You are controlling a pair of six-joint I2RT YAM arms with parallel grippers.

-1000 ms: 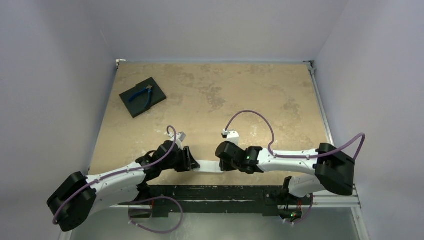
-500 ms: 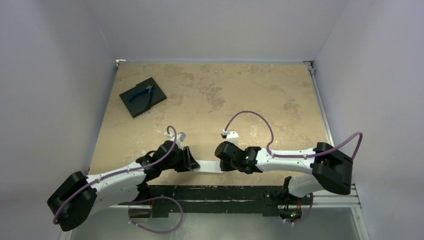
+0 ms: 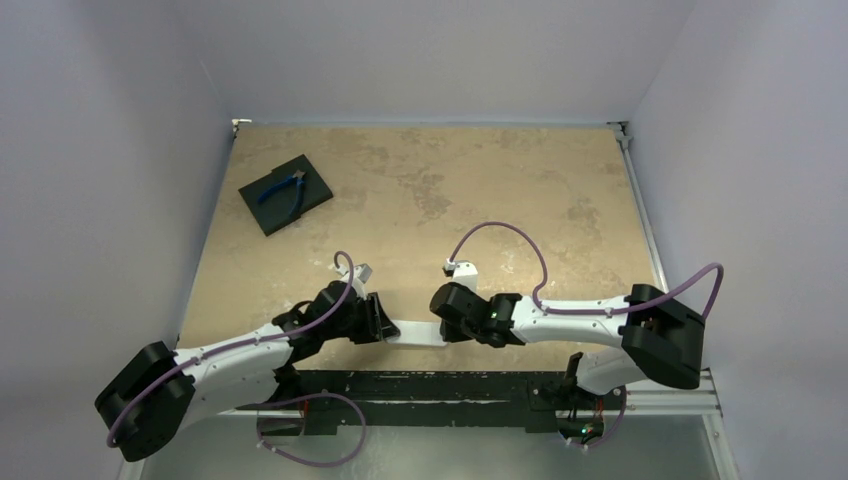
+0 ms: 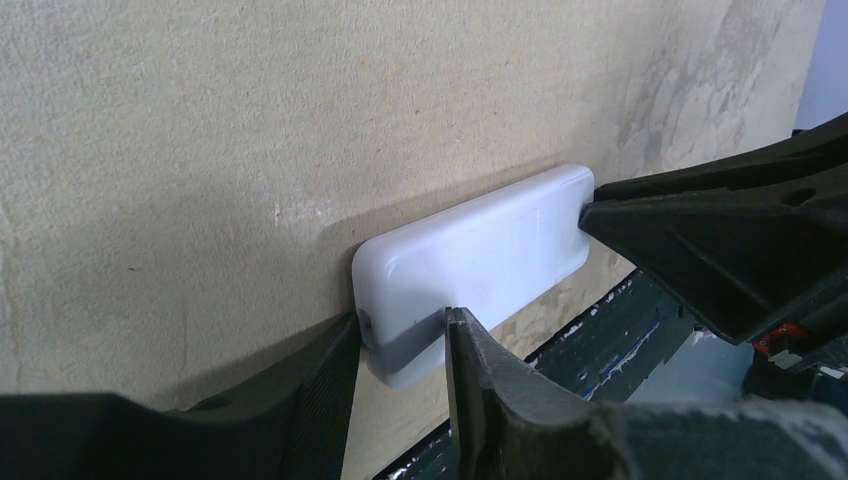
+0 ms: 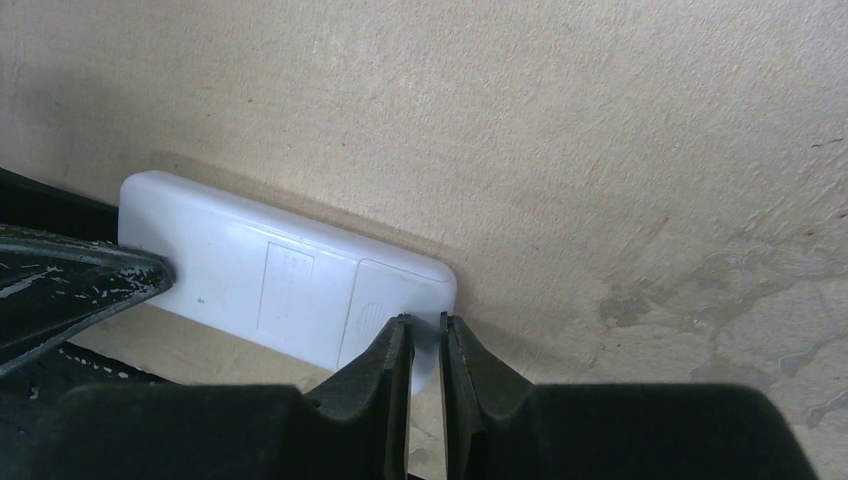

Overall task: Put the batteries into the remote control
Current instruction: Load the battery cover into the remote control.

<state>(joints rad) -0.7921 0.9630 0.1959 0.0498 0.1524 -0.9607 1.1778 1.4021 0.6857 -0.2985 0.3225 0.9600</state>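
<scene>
The left tool (image 4: 400, 325) is clenched on one short end of the remote control (image 4: 480, 255), with one finger on each side of it. The right tool (image 5: 424, 325) meets the opposite short end with its jaws almost together. I cannot tell if it really pinches the edge or only touches it.

The table (image 3: 450, 180) has the remote at its near edge, between the two arms and well apart from the black pad (image 3: 272, 222) with the pliers (image 3: 280, 190) at the far left. The remote shows its plain white back to both wrist cameras. Its long axis runs left to right, straight from one tool to the other, so each arm is equally near, one at each end.

On the back there are seams (image 5: 350, 300) of what I judge to be the battery cover. They sit on the half nearer to the right tool, so the opening move probably belongs to that side. The batteries are not visible in any view.
</scene>
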